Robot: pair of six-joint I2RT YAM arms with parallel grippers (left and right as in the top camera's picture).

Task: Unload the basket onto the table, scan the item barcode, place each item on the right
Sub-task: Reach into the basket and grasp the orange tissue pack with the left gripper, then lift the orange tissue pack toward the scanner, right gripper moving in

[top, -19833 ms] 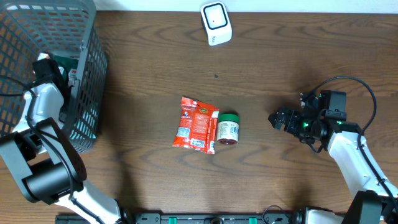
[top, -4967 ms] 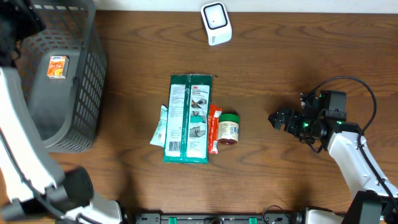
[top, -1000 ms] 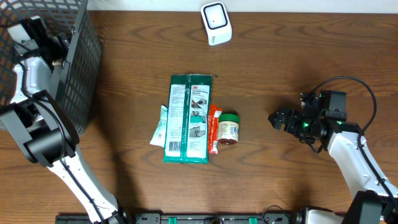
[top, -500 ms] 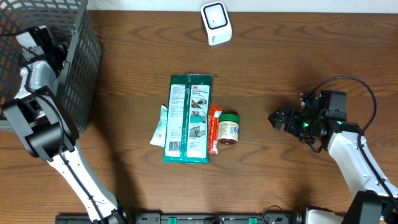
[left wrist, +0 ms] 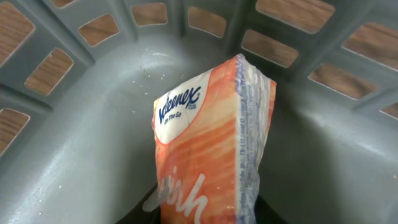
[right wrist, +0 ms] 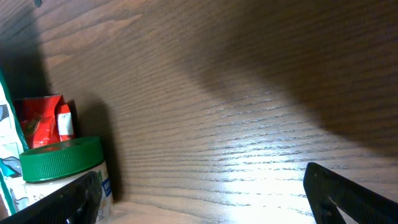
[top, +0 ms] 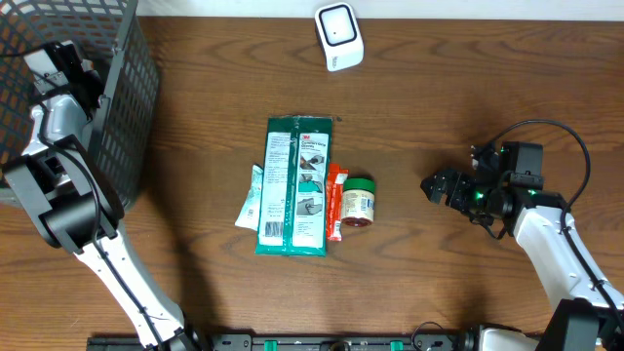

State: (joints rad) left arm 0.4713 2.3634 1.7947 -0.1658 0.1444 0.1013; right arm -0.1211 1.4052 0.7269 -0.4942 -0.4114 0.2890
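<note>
Wrist bent over the rim of the grey basket (top: 122,107), my left end effector (top: 63,60) sits inside, right at the orange Kleenex tissue pack (left wrist: 211,143); whether it grips the pack I cannot tell. The pack leans in the basket's corner, long axis pointing away from my wrist, logo end farthest. My right end effector (top: 436,185) hangs released over the tabletop (top: 439,88).

Dark brown wood-grain table (top: 468,88); soft glare on surface.
</note>
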